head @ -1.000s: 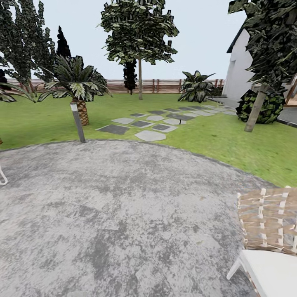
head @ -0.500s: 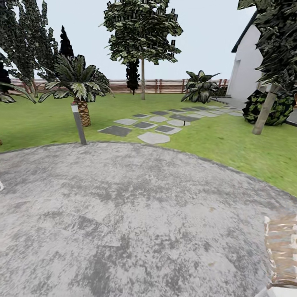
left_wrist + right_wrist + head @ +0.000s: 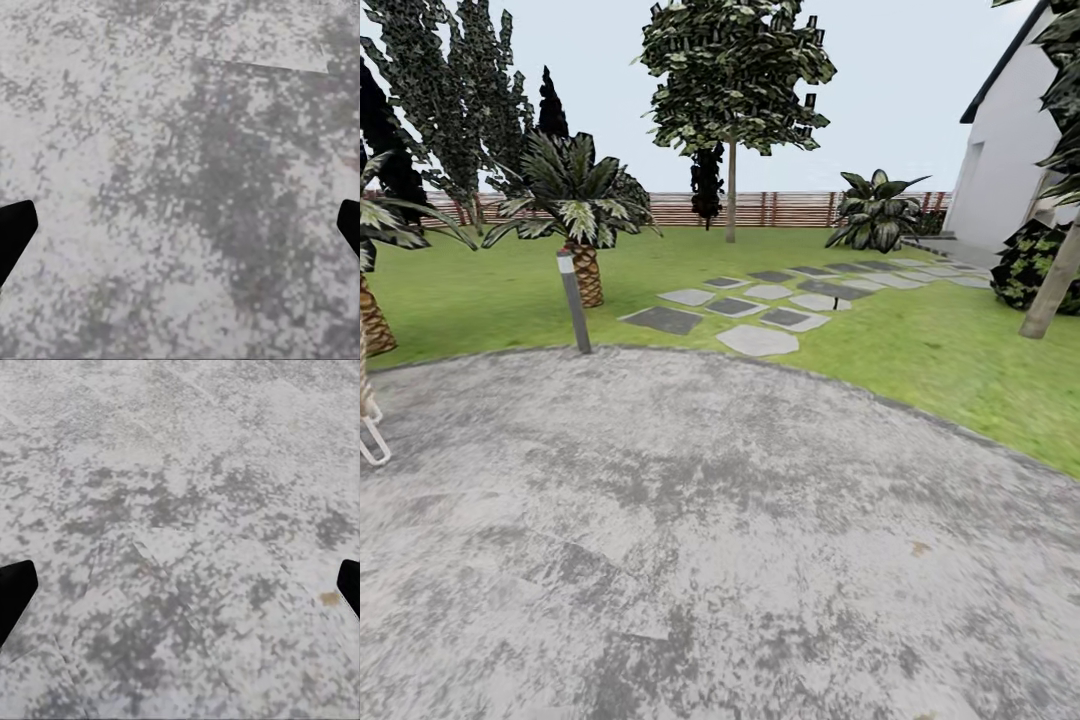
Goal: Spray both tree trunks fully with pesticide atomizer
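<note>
Left claw (image 3: 180,225): you have it spread wide over grey paving (image 3: 690,540).
Right claw (image 3: 180,585): wide too.
Tree (image 3: 731,90): far across the lawn (image 3: 920,345).

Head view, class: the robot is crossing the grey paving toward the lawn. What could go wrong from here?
1. The post light stands at the paving edge; the base might clip it.
2. Stepping stones on the grass may jolt the wheels.
3. A scaly palm could be mistaken for a target tree.

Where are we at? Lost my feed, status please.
Both tools open, empty, over grey paving. No atomizer sighted. Bare-trunk tree ahead by the fence; leaning trunk at right. Post and palm left of path.
</note>
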You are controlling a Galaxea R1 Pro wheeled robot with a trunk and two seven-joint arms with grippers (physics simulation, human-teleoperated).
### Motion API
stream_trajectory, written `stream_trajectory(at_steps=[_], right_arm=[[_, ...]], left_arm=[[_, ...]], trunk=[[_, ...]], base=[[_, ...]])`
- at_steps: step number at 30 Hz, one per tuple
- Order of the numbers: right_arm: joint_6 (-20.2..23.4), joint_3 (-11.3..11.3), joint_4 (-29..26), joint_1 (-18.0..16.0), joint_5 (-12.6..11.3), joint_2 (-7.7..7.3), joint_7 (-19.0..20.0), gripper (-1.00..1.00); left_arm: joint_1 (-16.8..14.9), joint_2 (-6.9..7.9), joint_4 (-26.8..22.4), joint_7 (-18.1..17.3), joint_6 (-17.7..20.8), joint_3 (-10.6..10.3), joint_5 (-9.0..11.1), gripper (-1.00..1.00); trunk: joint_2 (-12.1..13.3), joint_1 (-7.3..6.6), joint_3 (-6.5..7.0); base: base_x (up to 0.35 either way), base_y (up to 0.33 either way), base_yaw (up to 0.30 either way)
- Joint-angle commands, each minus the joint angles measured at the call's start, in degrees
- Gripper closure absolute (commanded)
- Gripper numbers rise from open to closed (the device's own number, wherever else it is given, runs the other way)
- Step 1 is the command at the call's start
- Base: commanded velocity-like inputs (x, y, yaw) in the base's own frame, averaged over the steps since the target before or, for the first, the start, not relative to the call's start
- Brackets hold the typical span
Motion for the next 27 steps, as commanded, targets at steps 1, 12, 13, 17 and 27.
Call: stream_trajectory(at_steps=[1,12,13,17,27], right_arm=[[0.0,0.0,0.0,0.0,0.0,0.0,0.0,-1.0],[0.0,0.0,0.0,0.0,0.0,0.0,0.0,-1.0],[0.0,0.0,0.0,0.0,0.0,0.0,0.0,-1.0],[0.0,0.0,0.0,0.0,0.0,0.0,0.0,-1.0],[0.0,0.0,0.0,0.0,0.0,0.0,0.0,-1.0]], left_arm=[[0.0,0.0,0.0,0.0,0.0,0.0,0.0,-1.0],[0.0,0.0,0.0,0.0,0.0,0.0,0.0,-1.0],[0.0,0.0,0.0,0.0,0.0,0.0,0.0,-1.0],[0.0,-0.02,0.0,0.0,0.0,0.0,0.0,-1.0],[0.0,-0.15,0.0,0.0,0.0,-0.1,0.0,-1.0]], trunk=[[0.0,0.0,0.0],[0.0,0.0,0.0],[0.0,0.0,0.0],[0.0,0.0,0.0],[0.0,0.0,0.0]], base=[[0.337,0.005,0.005],[0.338,0.001,0.001],[0.338,0.0,0.0],[0.338,0.0,0.0],[0.338,0.0,0.0]])
